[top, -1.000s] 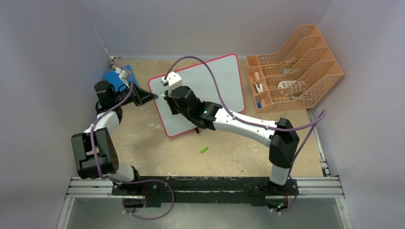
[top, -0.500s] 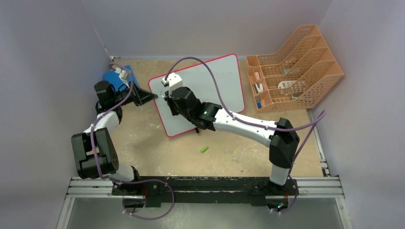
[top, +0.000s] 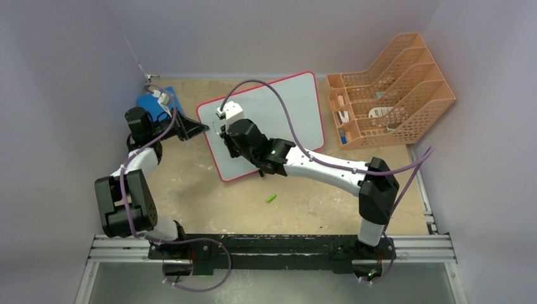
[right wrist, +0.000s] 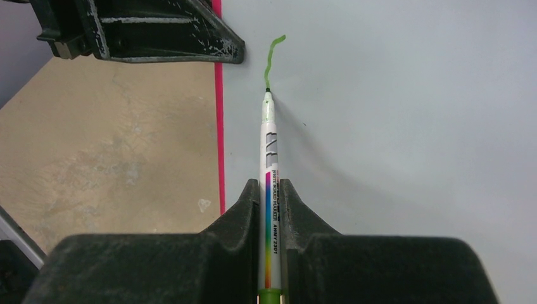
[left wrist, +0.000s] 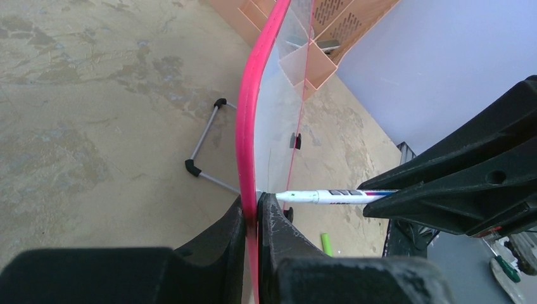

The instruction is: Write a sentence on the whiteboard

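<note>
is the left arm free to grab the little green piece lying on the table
Probably not now: the left fingers are clamped on the whiteboard's red rim. The green piece itself lies uncovered.

White-and-black arms (top: 323, 166); purple cables (top: 256, 80); black fingers (right wrist: 244, 212).

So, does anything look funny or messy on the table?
One thing: a small green tube, probably a pen cap, lies loose on the tan tabletop, near the red-rimmed white whiteboard, on the side facing the arms. Nothing looks spilled or broken.
</note>
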Controlling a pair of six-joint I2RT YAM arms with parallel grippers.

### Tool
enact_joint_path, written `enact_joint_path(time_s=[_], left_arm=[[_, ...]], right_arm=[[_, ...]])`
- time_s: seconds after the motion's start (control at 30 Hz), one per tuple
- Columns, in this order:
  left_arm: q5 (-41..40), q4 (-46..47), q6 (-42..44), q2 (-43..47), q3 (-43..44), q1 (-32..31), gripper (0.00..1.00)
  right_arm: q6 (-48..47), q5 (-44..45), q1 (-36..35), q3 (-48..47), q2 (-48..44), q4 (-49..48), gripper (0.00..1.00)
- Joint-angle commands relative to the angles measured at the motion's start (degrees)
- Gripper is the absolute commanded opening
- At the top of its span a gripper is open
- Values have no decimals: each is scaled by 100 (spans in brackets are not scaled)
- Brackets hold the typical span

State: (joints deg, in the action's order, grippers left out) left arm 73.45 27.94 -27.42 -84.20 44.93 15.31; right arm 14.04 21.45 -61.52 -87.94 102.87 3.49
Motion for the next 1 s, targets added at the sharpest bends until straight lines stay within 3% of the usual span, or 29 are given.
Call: enact_joint_path(time_s=[0.0,0.7,0.97], left_arm=[[108,57,132,91,173,-94,0],[110,48,132,88,166,-112,0],[108,45,140,88,166,-116,0]], right_arm=[[102,44,13,116,-288,125,0],[207,42,-89,310,-434,192,0],[33,116,-106,464,-825,-322,0]])
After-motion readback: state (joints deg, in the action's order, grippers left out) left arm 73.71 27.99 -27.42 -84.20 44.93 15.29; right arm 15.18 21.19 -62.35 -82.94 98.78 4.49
